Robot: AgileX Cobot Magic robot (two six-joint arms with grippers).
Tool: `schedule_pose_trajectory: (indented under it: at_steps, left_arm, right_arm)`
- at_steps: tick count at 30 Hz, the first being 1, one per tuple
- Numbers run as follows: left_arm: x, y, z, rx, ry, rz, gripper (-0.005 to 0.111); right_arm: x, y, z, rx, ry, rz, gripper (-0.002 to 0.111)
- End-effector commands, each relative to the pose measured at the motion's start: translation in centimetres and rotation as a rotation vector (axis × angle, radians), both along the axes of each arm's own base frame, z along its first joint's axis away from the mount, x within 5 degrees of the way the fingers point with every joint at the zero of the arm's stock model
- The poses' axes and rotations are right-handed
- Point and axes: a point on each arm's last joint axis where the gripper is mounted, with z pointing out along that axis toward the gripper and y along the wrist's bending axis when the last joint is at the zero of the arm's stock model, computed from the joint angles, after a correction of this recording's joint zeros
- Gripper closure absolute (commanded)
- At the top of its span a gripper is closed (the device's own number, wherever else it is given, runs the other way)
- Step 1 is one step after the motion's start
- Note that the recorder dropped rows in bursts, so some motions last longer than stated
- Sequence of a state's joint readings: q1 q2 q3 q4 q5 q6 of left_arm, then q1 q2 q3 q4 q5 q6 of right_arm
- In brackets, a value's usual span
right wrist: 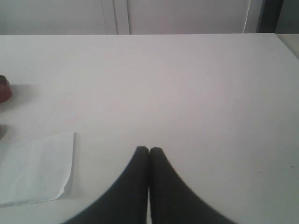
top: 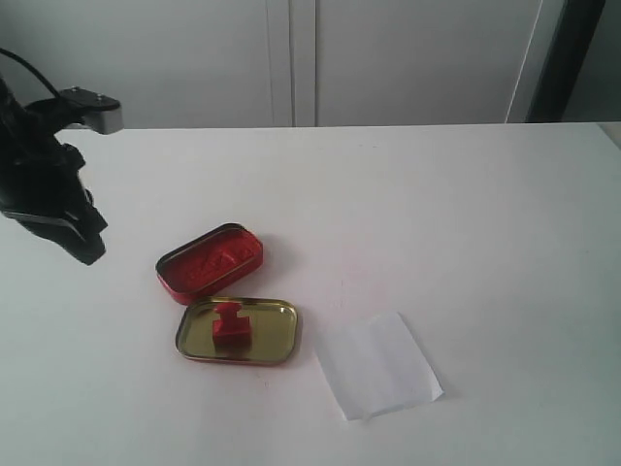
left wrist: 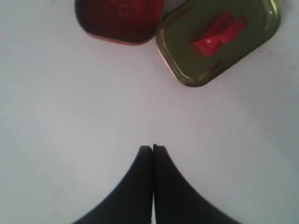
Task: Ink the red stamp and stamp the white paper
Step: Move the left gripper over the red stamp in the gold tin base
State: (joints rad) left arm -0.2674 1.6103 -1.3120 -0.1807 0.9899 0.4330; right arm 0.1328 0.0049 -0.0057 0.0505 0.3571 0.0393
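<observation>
The red stamp (top: 230, 327) (left wrist: 217, 34) stands inside the open gold tin (top: 277, 340) (left wrist: 180, 44), knob up. Just behind it lies the oval red tin with the red ink pad (top: 210, 261) (left wrist: 119, 18). The white paper (top: 380, 365) (right wrist: 35, 168) lies flat to the right of the gold tin. My left gripper (top: 87, 248) (left wrist: 152, 148) hovers at the far left, shut and empty, well away from the tins. My right gripper (right wrist: 149, 150) is shut with nothing in it, above bare table beside the paper; the exterior view does not show it.
Everything rests on a white table (top: 466, 214). Behind its far edge stand pale cabinet doors (top: 291, 58). A dark upright post (top: 568, 58) rises at the back right.
</observation>
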Motion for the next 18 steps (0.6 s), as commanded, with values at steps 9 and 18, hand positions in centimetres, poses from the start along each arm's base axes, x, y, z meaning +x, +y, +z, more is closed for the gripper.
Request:
schedule_pose_trajectory:
  at_steps: [9, 18]
  left_arm:
    - [-0.1, -6.7, -1.1, -0.016, -0.034, -0.364, 0.107]
    - [-0.3, -10.2, -1.6, -0.049, -0.079, -0.621, 0.107]
  right_arm:
    - [0.0, 0.0, 0.0, 0.002, -0.013, -0.006, 0.108]
    - [0.0, 0.0, 0.0, 0.002, -0.013, -0.006, 0.108]
